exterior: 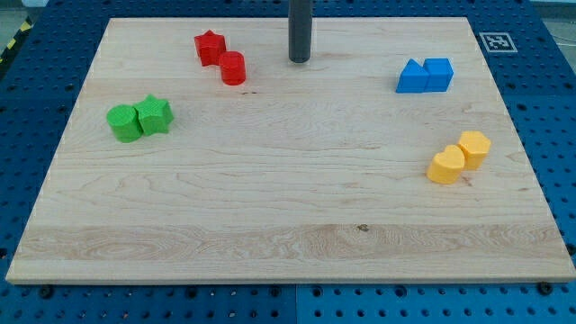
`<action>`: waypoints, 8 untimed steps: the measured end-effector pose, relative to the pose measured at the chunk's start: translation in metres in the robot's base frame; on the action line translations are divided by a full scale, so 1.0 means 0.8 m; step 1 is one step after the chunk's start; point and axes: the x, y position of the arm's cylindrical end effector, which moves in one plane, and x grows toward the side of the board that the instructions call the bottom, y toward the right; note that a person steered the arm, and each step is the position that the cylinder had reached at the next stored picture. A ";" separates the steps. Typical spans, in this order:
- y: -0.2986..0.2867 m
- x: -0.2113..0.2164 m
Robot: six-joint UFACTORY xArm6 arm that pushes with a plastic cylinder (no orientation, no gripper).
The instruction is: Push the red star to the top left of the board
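The arm carries no claw, only a dark rod, so there are no jaws to stand apart or together. In the camera view, my tip (300,59) rests on the board (270,207) near the view's top, touching no block, right of the red cylinder (233,68). The red star (210,47) sits upper left, touching that cylinder.

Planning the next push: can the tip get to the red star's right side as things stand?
Probably yes. My tip sits right of the red cylinder, which touches the red star on its lower right; going above the cylinder looks open.
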 end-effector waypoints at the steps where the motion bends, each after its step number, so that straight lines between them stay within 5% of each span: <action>1: -0.013 -0.002; 8: -0.134 0.012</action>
